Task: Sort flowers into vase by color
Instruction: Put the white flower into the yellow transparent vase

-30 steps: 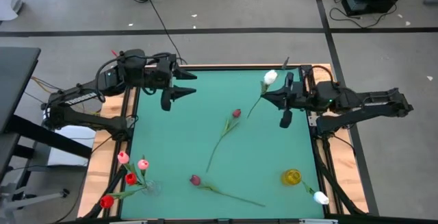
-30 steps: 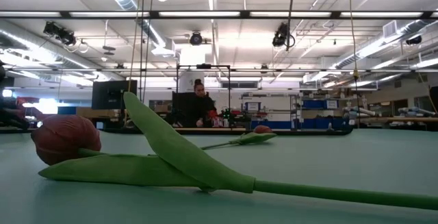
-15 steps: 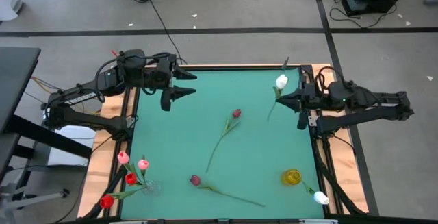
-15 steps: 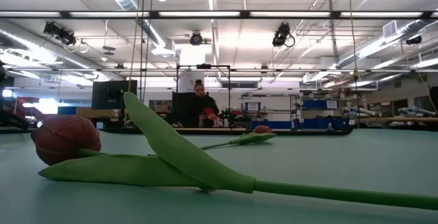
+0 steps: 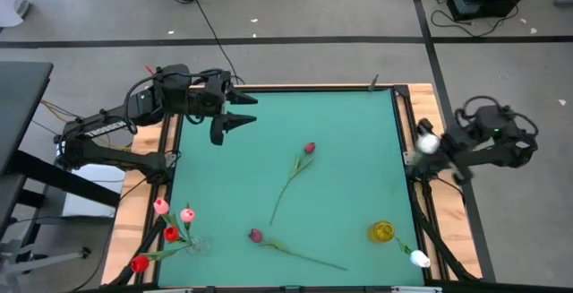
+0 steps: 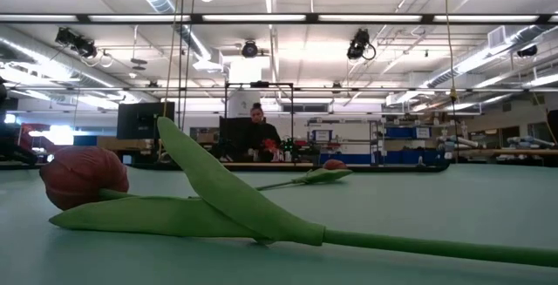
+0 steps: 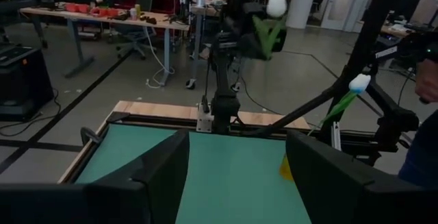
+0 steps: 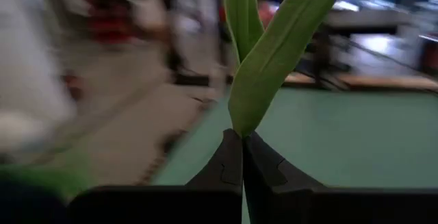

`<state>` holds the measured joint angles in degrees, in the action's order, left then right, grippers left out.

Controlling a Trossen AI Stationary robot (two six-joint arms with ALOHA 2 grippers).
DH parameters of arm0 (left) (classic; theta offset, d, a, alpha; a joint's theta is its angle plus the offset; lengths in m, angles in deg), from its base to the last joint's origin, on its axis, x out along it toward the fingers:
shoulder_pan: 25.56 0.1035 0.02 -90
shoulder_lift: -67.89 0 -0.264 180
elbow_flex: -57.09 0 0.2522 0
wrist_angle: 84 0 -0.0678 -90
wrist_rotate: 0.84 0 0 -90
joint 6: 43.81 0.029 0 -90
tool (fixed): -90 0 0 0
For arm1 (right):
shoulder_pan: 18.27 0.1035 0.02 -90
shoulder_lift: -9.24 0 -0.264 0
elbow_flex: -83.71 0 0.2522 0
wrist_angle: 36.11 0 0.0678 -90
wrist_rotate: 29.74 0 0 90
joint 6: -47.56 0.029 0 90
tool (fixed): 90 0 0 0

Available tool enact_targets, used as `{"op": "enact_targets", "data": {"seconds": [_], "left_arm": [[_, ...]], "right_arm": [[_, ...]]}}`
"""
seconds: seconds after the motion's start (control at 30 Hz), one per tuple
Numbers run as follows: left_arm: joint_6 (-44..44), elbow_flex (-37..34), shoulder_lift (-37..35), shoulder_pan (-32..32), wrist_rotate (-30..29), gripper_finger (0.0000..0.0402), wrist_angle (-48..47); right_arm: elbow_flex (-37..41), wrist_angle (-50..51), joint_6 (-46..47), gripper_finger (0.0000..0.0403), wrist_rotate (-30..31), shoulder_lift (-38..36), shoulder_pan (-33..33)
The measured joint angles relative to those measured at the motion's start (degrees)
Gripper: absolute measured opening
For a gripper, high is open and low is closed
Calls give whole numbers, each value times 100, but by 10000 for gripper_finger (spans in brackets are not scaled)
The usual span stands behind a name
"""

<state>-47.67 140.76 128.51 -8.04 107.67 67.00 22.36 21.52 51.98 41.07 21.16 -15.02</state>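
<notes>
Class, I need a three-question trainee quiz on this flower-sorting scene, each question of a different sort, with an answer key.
1. True or false: the right gripper is shut on a white tulip.
2. Which flowers still lie loose on the green mat? A) two white ones B) two dark red ones C) three pink ones
3. Fill in: the left gripper waits over the mat's far left corner with its fingers ____.

Key: 1 true; its fingers pinch the stem below the leaves, off the mat's right edge. 2 B. 3 open.
</notes>
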Motion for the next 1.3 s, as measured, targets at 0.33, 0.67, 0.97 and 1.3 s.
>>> {"op": "enact_targets", "data": {"seconds": [0.33, 0.67, 0.97, 1.3], "left_arm": [[2, 0, 0, 0, 0, 247, 2], [2, 0, 0, 0, 0, 247, 46], [3, 0, 0, 0, 0, 247, 46], [2, 0, 0, 0, -1, 247, 45]], "right_arm": [[251, -667, 152, 3, -1910, -157, 0], [817, -2057, 475, 3, -2321, 15, 0], [1613, -2939, 907, 3, -2871, 135, 3], [2013, -3547, 891, 3, -2863, 281, 7]]}}
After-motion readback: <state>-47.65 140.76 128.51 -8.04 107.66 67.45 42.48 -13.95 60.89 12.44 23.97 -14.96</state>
